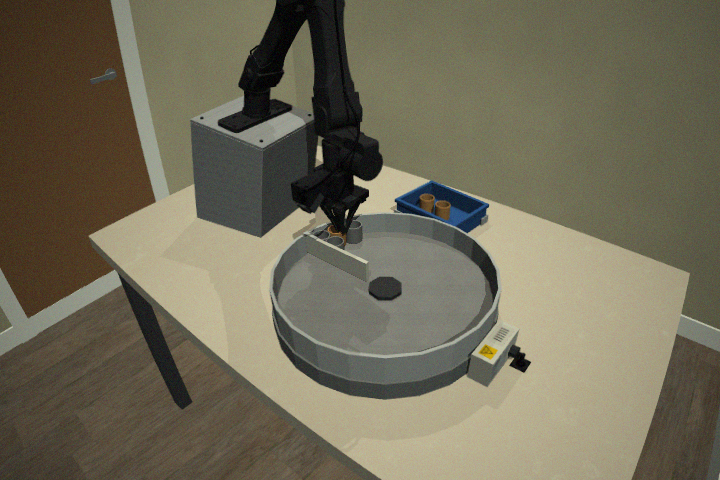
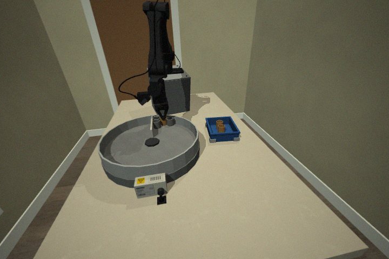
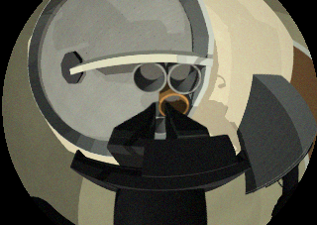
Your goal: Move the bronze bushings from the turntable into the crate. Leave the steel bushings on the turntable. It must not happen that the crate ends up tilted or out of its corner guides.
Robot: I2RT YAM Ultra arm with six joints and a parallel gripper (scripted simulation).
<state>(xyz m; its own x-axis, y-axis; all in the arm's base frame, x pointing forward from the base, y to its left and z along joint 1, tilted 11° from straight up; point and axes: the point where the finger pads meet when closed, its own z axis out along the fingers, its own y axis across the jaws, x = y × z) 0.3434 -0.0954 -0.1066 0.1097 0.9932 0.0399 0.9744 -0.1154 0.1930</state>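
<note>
A bronze bushing point(image 1: 332, 230) point(image 2: 163, 122) point(image 3: 181, 106) stands on the turntable point(image 1: 384, 370) point(image 2: 121, 172) among three steel bushings point(image 1: 354, 232) point(image 2: 156, 123) point(image 3: 150, 77), near the rim on the arm's side. My gripper point(image 1: 343, 230) point(image 2: 162, 117) point(image 3: 162, 105) points down at this bronze bushing, its fingers a narrow gap apart. In the wrist view one fingertip is over the bushing's opening and the other just outside its rim; their exact depth is hidden. Two bronze bushings point(image 1: 442, 210) point(image 2: 221, 128) stand upright in the blue crate point(image 1: 464, 216) point(image 2: 223, 138).
A pale divider bar point(image 1: 338, 257) point(image 2: 151, 123) point(image 3: 139, 59) runs from the turntable's rim toward its dark hub point(image 1: 384, 288) point(image 2: 152, 142), beside the steel bushings. The turntable's raised wall curves close behind the bushings. A white control box point(image 1: 488, 362) point(image 2: 151, 186) is on the far side from the arm.
</note>
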